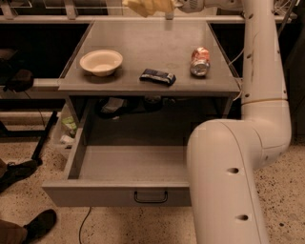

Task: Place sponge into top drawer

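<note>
No legible text; claw [177,5] at top

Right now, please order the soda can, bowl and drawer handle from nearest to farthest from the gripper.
The gripper, holding the sponge, is above the far edge of the table.
1. Soda can, right.
2. Bowl, left.
3. Drawer handle, front.

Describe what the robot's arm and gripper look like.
The arm is matte white: thick rounded tubes with a bulging elbow, small dark holes on the near segment, a thin seam ring on the upright one. The gripper, at the picture's top edge over the back of the table, looks pale grey.
</note>
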